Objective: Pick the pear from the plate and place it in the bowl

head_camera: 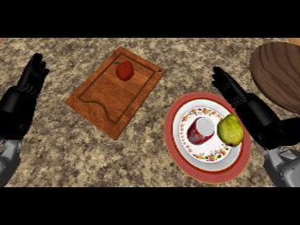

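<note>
Pear (230,129) on plate (181,149), right side, long axis near vertical in view, narrow end up. Can (201,130) just left. Right hand (243,99) beside pear, fingers straight. Bowl (285,77) upper right. Left hand (29,83) open, resting at left on desk (61,149).

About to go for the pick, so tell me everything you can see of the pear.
The pear is yellow-green, smooth-skinned and whole, lying on the right side of the patterned plate with the red rim. A red can on its side sits just left of it, close or touching. The right hand, fingers straight, lies along the pear's right side; contact cannot be told.
</note>
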`<state>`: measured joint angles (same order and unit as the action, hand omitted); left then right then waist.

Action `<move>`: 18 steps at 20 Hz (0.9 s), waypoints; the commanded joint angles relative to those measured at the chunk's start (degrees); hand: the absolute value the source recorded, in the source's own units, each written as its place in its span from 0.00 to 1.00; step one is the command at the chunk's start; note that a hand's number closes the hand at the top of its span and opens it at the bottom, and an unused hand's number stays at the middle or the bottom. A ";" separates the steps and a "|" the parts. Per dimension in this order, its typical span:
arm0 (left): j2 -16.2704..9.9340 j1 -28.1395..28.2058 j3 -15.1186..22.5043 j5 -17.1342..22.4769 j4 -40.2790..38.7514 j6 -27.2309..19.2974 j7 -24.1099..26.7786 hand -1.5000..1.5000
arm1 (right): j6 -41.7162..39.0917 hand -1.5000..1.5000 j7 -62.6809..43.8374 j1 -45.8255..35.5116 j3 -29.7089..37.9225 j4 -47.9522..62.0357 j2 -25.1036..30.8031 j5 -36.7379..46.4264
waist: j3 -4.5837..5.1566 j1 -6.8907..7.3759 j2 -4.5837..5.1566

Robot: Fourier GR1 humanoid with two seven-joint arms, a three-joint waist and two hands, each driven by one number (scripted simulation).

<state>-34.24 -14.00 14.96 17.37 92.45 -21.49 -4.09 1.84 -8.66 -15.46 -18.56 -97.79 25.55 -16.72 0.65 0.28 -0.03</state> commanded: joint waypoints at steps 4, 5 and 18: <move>7.25 2.51 3.64 -1.57 -0.80 -1.78 0.91 0.50 | 8.26 1.00 -0.82 7.61 4.50 3.34 -7.21 -2.88 | -0.69 -1.17 0.17; 7.83 1.40 2.06 0.40 -2.54 -0.98 0.91 0.50 | 10.24 1.00 -2.56 9.40 5.44 2.68 -8.36 -4.42 | -0.64 -1.91 0.21; 11.74 3.72 2.93 1.05 -6.48 2.99 4.69 0.50 | 44.88 0.00 15.40 23.06 12.14 -8.42 -22.87 12.68 | -0.61 -1.30 -0.03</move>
<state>-23.47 -9.48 19.09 17.73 89.35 -21.55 -1.73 41.54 2.83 3.15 -6.21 -101.61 5.39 -7.37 0.04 -2.05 -0.24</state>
